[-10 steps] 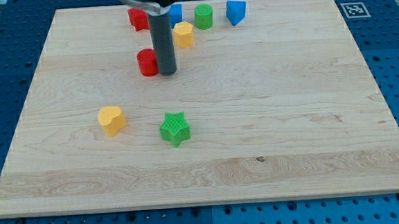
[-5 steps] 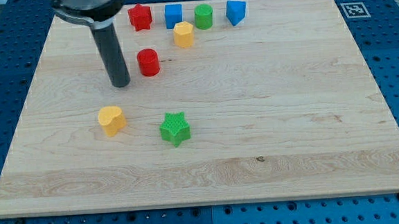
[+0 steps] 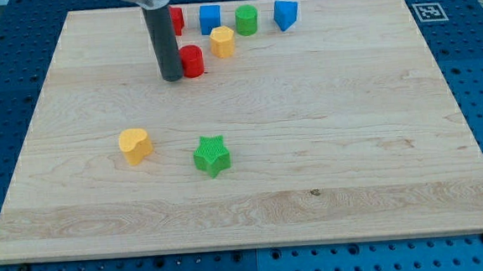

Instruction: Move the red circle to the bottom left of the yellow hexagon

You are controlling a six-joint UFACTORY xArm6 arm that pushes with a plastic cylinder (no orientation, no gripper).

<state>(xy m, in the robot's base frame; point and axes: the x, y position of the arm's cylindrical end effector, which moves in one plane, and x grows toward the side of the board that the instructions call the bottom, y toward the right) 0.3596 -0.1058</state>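
The wooden board (image 3: 326, 147) is filling most of the view, sitting on a blue perforated table (image 3: 481, 70), and most of its surface towards the view's right and bottom is lying bare. The dark rod is coming down from the view's top, standing nearly upright, and my tip (image 3: 171, 77) is resting on the board, touching the left side of the red circle (image 3: 192, 61); there is no pincer on this arm, only the rod, so nothing is being grasped. The red circle is sitting just below and to the left of the yellow hexagon (image 3: 222, 42), very near it. Along the board's top edge a red block (image 3: 176, 19), half hidden behind the rod, a blue cube (image 3: 210, 19), a green cylinder (image 3: 246, 20) and a blue wedge-like block (image 3: 284, 14) are lining up. Well apart, lower left of centre, a yellow heart (image 3: 135, 145) and a green star (image 3: 212, 155) are sitting near each other.
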